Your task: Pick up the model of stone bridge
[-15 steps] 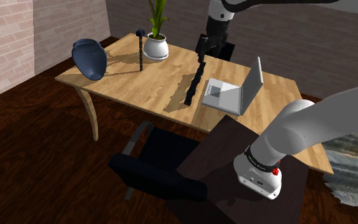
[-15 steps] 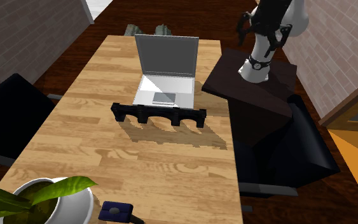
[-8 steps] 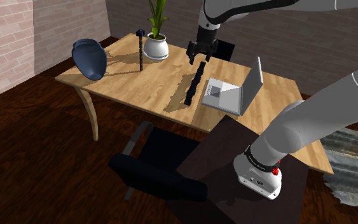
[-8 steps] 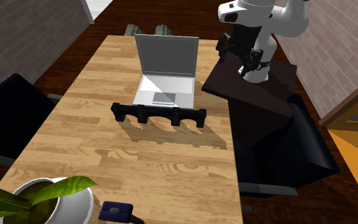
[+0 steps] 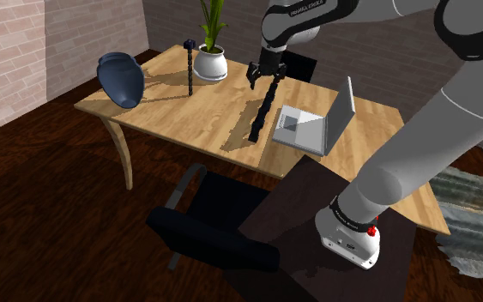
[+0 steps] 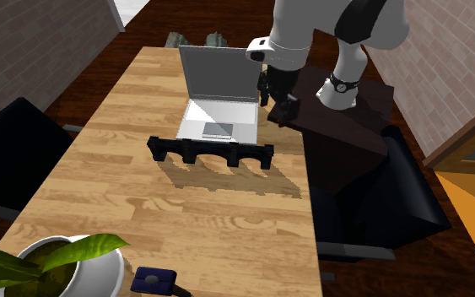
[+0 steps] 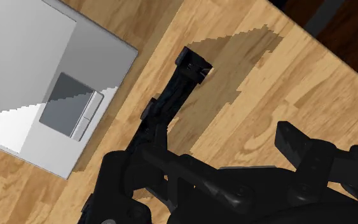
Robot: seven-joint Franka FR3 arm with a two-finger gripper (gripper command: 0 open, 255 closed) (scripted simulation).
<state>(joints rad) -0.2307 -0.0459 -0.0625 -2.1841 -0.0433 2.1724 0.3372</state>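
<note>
Status: approach phase, no grasp yet.

The bridge (image 6: 210,152) is black and stands on its feet on the tabletop (image 6: 227,245). It sits just beside the open laptop (image 6: 218,89), running along the laptop's front edge, with its shadow thrown toward the plant (image 6: 54,257) end. As far as I can see it isn't touching the laptop.

The jaws are apart with nothing between them, hanging above the tabletop clear of both bridge and laptop. In the wrist view the bridge runs from beside one finger (image 7: 293,139) toward the tabletop edge, so it isn't centred in the gap. Its near part is hidden behind the jaws' body.

Why it's set up like this, my read:
- The bridge is long and thin, so the sane grip is across the thin width near mid-span. The jaws are pre-opened and pointing down for that.
- The arm (image 5: 292,21) comes in high, likely to clear the laptop screen.

Versus 1.0 s ago:
- In the second exterior view the jaws were up over the stand (image 6: 337,135) side, off the tabletop. They have swung in and dropped at each step.
- The shoulder view agrees: the jaws are lower now and appear just over the bridge's far end.
- Bridge, laptop and plant haven't moved.

Left to do: centre over the span, line the gap up across the width, descend, close.
</note>
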